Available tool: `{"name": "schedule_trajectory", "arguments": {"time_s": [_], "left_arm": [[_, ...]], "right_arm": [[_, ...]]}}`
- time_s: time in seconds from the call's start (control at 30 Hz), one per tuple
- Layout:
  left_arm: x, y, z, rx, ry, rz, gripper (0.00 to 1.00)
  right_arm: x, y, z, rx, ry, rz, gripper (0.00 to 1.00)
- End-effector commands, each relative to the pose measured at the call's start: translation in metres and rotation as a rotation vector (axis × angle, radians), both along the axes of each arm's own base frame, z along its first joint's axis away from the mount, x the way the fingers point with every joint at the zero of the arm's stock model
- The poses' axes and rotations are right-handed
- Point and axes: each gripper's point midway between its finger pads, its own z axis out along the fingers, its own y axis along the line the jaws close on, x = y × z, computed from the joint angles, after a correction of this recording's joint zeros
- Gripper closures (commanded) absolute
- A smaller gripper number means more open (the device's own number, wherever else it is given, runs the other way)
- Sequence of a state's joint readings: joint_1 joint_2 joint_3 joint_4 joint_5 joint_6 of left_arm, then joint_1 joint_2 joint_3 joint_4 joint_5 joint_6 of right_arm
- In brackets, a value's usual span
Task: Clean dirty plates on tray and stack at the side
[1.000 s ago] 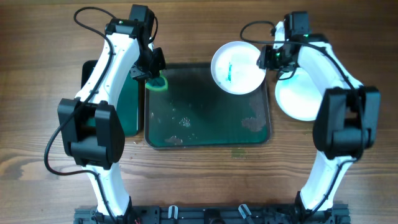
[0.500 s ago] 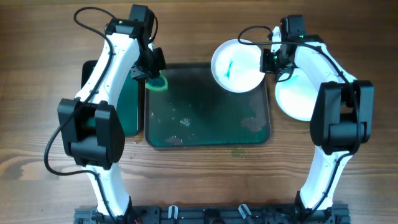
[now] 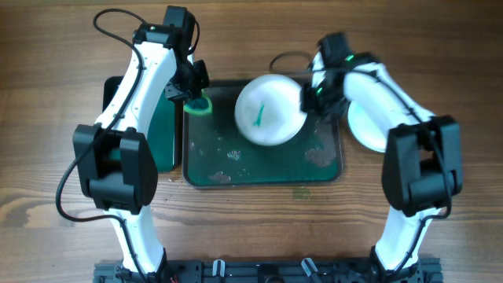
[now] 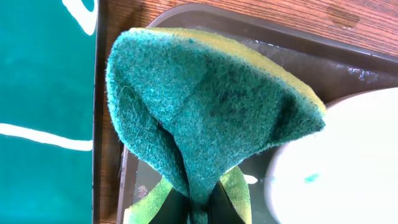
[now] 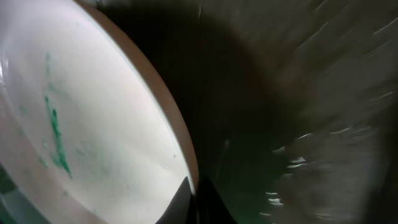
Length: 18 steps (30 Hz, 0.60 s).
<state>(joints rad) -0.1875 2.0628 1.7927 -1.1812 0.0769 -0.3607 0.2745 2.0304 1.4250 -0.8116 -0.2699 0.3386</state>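
A white plate (image 3: 267, 110) with a teal-green smear is held over the dark green tray (image 3: 259, 169), near its back middle. My right gripper (image 3: 308, 101) is shut on the plate's right rim; the wrist view shows the smeared plate (image 5: 81, 130) tilted over the wet tray (image 5: 298, 112), my fingers (image 5: 196, 202) pinching its edge. My left gripper (image 3: 194, 96) is shut on a green and yellow sponge (image 4: 205, 106) at the tray's back left corner. The plate's edge (image 4: 336, 162) shows just right of the sponge. Another white plate (image 3: 369, 126) lies on the table right of the tray, partly under my right arm.
A smaller bright-green tray (image 3: 161, 130) lies left of the dark tray, partly under my left arm, and shows as a teal surface (image 4: 43, 93) in the left wrist view. The dark tray's floor carries wet patches (image 3: 318, 156). Wooden table (image 3: 47, 157) surrounds everything.
My right gripper has carried the smeared plate leftward from the tray's back right corner to above its back middle, closer to the sponge. My left arm has not moved.
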Motion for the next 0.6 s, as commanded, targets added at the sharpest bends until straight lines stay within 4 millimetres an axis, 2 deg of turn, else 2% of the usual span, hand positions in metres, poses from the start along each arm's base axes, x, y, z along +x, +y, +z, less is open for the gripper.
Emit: {"name": "schedule_trajectory", "arguments": {"time_s": [0.0, 0.17, 0.3, 0.4, 0.57], "left_arm": [[0.000, -0.016, 0.004, -0.014, -0.013, -0.046, 0.96], [-0.007, -0.039, 0.004, -0.015, -0.013, -0.101, 0.96], [-0.016, -0.069, -0.002, -0.032, -0.015, -0.170, 0.96], [-0.028, -0.090, -0.019, -0.037, -0.007, -0.224, 0.96], [-0.048, -0.104, -0.056, -0.038, 0.015, -0.271, 0.96]], "right_arm": [[-0.025, 0.018, -0.023, 0.027, 0.063, -0.085, 0.96], [-0.029, 0.027, -0.039, 0.044, 0.038, -0.102, 0.96], [-0.029, 0.027, -0.042, 0.047, 0.033, -0.102, 0.96], [-0.029, 0.027, -0.042, 0.048, 0.029, -0.101, 0.95], [-0.029, 0.027, -0.042, 0.048, 0.027, -0.095, 0.96]]}}
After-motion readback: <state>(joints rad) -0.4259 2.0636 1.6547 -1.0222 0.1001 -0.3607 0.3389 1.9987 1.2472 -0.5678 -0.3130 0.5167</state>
